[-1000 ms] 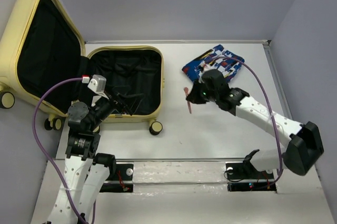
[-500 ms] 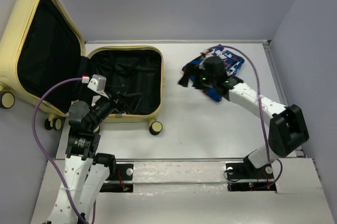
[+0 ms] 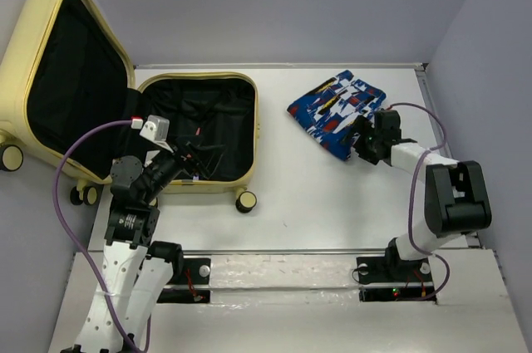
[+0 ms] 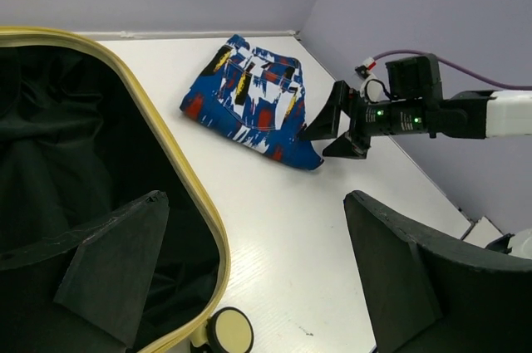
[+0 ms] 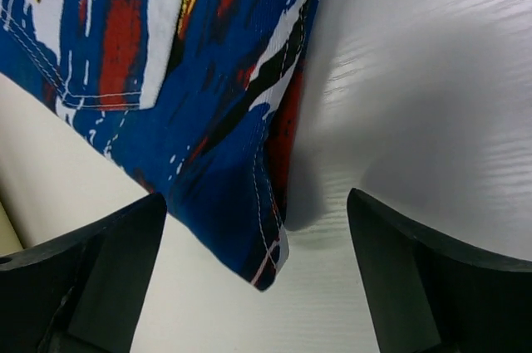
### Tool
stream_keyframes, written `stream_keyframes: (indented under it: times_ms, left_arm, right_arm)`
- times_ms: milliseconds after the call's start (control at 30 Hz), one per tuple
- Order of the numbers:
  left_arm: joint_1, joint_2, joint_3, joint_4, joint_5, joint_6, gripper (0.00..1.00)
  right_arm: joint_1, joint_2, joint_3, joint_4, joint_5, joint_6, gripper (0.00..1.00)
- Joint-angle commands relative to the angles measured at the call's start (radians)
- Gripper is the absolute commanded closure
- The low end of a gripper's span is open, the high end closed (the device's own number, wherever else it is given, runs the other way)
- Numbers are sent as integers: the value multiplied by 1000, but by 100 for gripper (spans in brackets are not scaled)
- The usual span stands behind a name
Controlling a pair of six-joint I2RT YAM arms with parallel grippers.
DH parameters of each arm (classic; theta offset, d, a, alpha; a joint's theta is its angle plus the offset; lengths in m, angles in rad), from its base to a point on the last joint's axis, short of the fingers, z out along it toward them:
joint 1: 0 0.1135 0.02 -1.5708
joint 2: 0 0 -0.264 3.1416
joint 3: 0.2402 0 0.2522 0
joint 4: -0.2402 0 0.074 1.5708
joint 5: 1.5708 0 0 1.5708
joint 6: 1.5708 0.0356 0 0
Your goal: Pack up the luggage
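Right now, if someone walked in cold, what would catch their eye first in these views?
The big pale yellow luggage lies wide open on the left of the table, black lining showing and lid thrown back to the left. Next comes the bright blue patterned cloth, folded at the far right, with the right hand open at its near corner.

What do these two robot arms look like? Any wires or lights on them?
The left arm and right arm have white links with black joints. A purple cable loops along each. Each gripper has two black wedge-shaped fingers. Small green lights glow near the right gripper.
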Motion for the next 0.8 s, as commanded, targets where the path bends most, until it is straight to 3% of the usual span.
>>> stream_keyframes:
  times_ms: [0,33,67,100,167,200,267,300,400,467,500,533,567,600,700,767]
  left_arm:
    - [9,12,22,37,-5,11,1]
    - [9,15,22,40,-6,11,1]
    - [9,18,21,43,-8,8,1]
    - [9,27,16,54,-9,3,1]
    - [9,47,11,69,-3,-14,1]
    - [3,79,16,74,21,-33,1]
    - [-47,107,37,86,8,-69,2]
    - [-48,118,47,86,-17,-75,3]
    - [-204,165,85,74,-126,-93,5]
    - [-411,240,123,72,-291,-115,6]
    - [-493,279,157,69,-457,-116,5]
    - [-638,366,172,68,-544,-127,5]
    - [-695,418,191,66,-622,-133,5]
    - [-735,479,211,64,-710,-144,5]
    - [-798,772,325,74,-758,-196,5]
    - [-813,868,373,72,-784,-213,4]
  right_arm:
    - [-6,84,-5,154,-123,48,15]
    - [-6,108,-13,166,-128,54,21]
    - [-6,116,-18,184,-131,65,43]
    - [-15,121,-33,191,-144,73,54]
    - [-15,120,-59,212,-148,84,67]
    - [-15,97,-74,226,-143,87,82]
    - [-25,43,-125,228,-120,78,92]
    - [-25,20,-148,228,-111,73,93]
    - [-25,-55,-253,228,-109,67,93]
    - [-25,-139,-309,232,-111,73,93]
    - [-25,-194,-359,238,-114,84,93]
    - [-25,-219,-380,240,-118,87,93]
    - [-25,-242,-393,240,-121,90,92]
    - [-25,-262,-415,240,-132,99,92]
    - [-25,-328,-446,237,-163,116,89]
    - [-25,-371,-462,237,-171,120,89]
